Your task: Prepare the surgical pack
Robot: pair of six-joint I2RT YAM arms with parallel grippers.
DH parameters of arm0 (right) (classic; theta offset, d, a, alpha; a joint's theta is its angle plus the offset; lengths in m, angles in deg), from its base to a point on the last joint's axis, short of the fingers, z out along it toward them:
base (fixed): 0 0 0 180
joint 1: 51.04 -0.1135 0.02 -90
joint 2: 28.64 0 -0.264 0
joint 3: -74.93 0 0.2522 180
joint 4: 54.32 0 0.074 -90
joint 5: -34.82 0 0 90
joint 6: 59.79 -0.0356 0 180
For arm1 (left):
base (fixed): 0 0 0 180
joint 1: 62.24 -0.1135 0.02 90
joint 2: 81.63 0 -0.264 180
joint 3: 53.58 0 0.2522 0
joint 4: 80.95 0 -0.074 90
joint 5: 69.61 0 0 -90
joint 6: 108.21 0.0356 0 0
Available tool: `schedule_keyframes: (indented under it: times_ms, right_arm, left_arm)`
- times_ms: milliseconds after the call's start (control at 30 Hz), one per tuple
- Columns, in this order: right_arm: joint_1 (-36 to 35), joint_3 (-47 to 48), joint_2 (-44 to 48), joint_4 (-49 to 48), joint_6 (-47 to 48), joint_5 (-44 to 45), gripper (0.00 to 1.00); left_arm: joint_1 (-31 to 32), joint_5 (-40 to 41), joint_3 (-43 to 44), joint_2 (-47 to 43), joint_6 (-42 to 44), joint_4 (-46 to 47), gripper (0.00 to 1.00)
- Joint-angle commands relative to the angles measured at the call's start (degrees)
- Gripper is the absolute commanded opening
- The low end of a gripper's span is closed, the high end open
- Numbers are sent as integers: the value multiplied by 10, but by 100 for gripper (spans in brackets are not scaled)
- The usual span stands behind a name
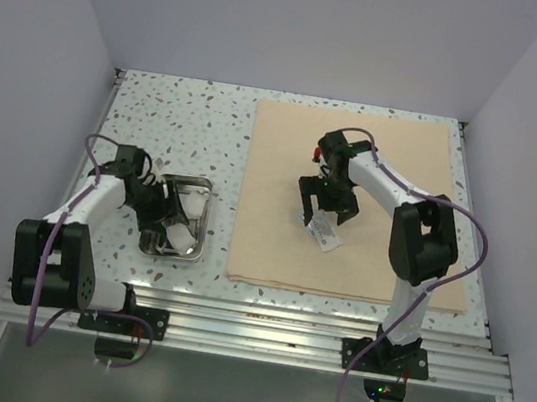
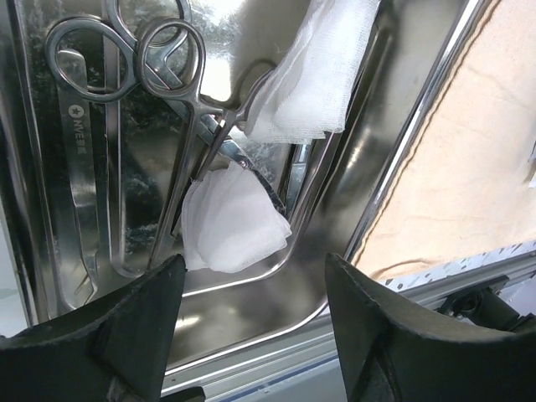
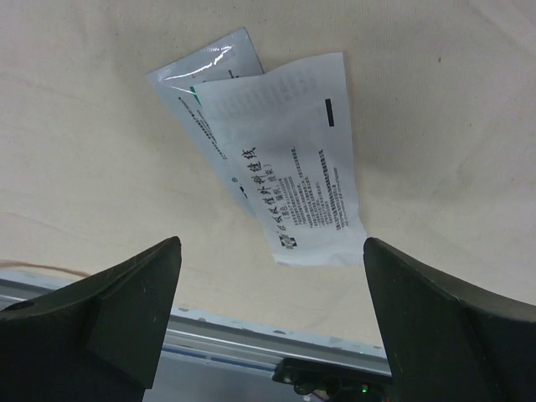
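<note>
The shiny steel tray point(image 1: 198, 241) lies left of the beige cloth point(image 1: 284, 163). My left gripper point(image 1: 160, 201) hangs open over the tray, holding nothing. In the left wrist view the tray point(image 2: 335, 243) holds ring-handled scissors point(image 2: 186, 159), flat steel forceps point(image 2: 79, 167) and two white gauze squares, one point(image 2: 310, 67) draped at the far side and one point(image 2: 234, 226) just beyond my open left gripper point(image 2: 251, 264). My right gripper point(image 1: 324, 209) stands open above the cloth point(image 3: 100, 126). Two printed packets point(image 3: 289, 159) lie overlapped on the cloth, just past the open right gripper point(image 3: 272, 243); in the top view they appear as one packet point(image 1: 324, 231).
The speckled table point(image 1: 168, 125) is walled on three sides. An aluminium rail point(image 1: 260, 323) runs along the near edge, close behind both grippers. The cloth's near edge point(image 3: 251, 297) lies just inside that rail.
</note>
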Motion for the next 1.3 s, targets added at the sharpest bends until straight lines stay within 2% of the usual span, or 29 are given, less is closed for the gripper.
schedule_keyframes:
  times_ms: [0,300,533,733,867,900,967,1267]
  right_arm:
    - [-5,7,-20,-7,20,33,94]
    - [-8,9,-57,-18,21,80,93]
    - [-9,1,-57,-30,18,76,87]
    - [-9,-11,-42,-46,8,28,78]
    - [-9,-6,-47,-48,-15,-10,67]
    - [-10,-6,-48,-47,-25,-14,61]
    - [-9,-6,-40,-46,-33,-22,57]
    - [-8,40,-22,-6,-84,-19,52]
  left_arm:
    - [2,6,32,-20,13,-13,72]
    - [58,68,92,-22,31,-22,73]
    - [83,72,133,-16,45,-21,73]
    - [99,53,156,1,49,-8,72]
    - [116,33,169,11,53,3,72]
    - [117,25,170,14,52,7,72]
    - [121,4,170,22,51,19,73]
    - [133,-79,188,63,45,59,73]
